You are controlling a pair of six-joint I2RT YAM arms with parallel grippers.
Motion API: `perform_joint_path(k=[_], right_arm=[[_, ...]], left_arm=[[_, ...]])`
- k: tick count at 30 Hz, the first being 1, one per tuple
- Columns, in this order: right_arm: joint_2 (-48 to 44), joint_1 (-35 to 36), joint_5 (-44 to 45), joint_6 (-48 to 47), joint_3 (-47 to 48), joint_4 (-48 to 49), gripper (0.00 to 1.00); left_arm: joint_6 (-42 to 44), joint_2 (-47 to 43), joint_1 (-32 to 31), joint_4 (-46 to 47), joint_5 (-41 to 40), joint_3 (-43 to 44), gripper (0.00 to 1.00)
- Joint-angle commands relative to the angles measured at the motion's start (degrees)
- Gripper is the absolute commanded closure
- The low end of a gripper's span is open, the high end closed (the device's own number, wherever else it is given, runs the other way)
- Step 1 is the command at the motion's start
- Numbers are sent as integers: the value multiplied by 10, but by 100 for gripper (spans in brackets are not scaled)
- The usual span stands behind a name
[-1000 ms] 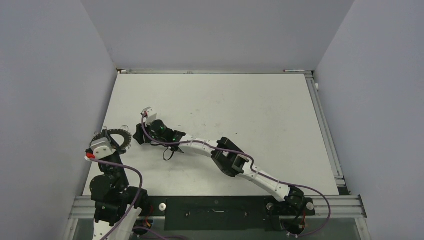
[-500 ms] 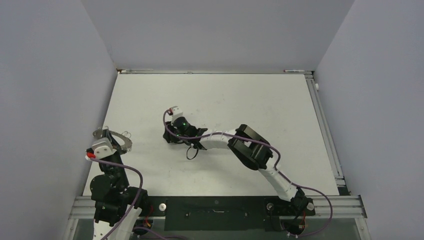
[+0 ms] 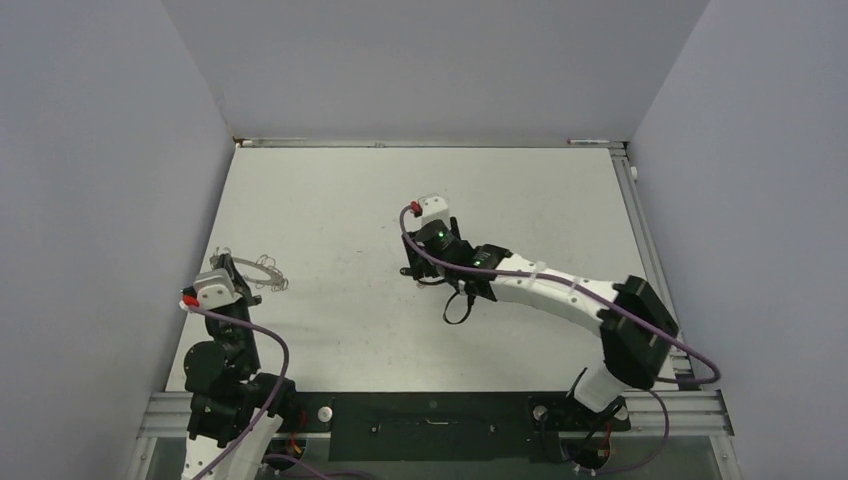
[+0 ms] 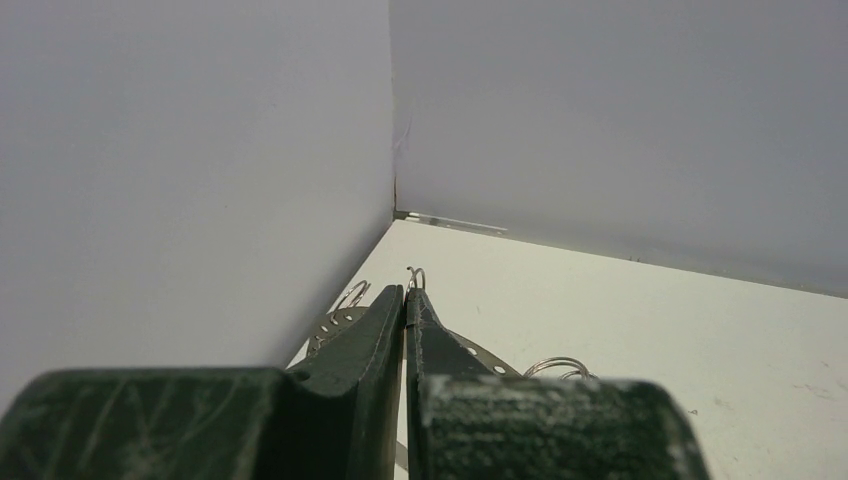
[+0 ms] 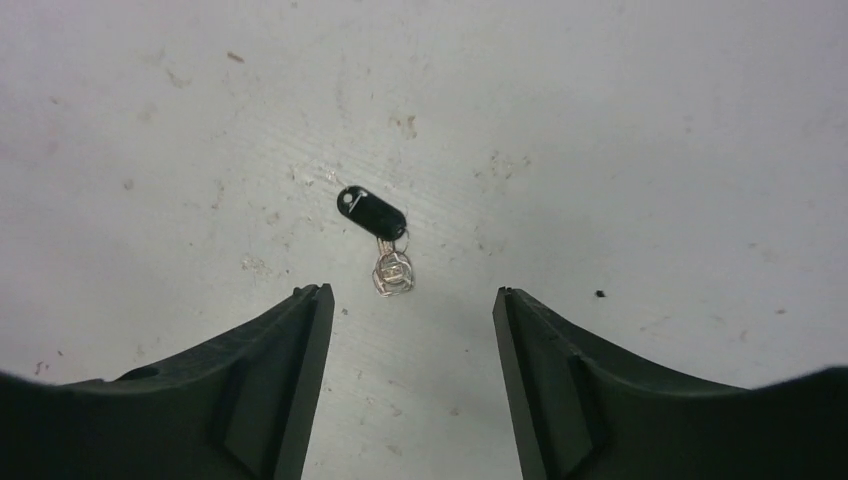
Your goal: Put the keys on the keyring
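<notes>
White table (image 3: 520, 190). Right arm (image 3: 560, 290) reaches to mid-table, right gripper (image 5: 410, 297) pointing down with jaws spread, holding nothing. Left arm (image 3: 225, 350) at the table's left edge by the wall, left gripper (image 4: 405, 296) pressed together, pinching the keyring (image 4: 472, 353) rim; ring looks tilted. Key (image 5: 372, 213) lies flat on the table just ahead of the right fingers (image 5: 300, 340), untouched, well apart from the ring.

This looks like a robotics lab test cell. Plain grey partition walls (image 3: 420, 60) box in a scuffed white surface (image 3: 520, 200). A left arm (image 3: 215, 360) and a right arm (image 3: 560, 290) are bolted to an aluminium rail (image 3: 690, 405).
</notes>
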Motion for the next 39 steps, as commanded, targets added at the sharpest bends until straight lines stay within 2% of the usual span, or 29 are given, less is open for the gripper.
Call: perform_joint_path(k=[1,3,6,10,16,26,39], right_arm=[[-120,2,54,-28,-44,-6,36],[-133,-4,40,-37,-74,29,33],[-104,-25,7,-31,-82,39,33],[-62,-45,-33,13,-72,57,39],[-15,-58,-89,41,-71,114,44],[44,-79,-148,68,-70,175,52],[105,-96,-179,84,-57,201,63]], left_arm=[[-12,17,-3,17,31,28,100],[-17,24,-4,17,52,26,100],[-30,44,-5,20,113,23,100],[-44,78,-11,17,164,27,100],[-44,109,-24,18,232,23,100],[-40,110,-36,17,238,20,100],[-36,103,-46,17,230,19,100]])
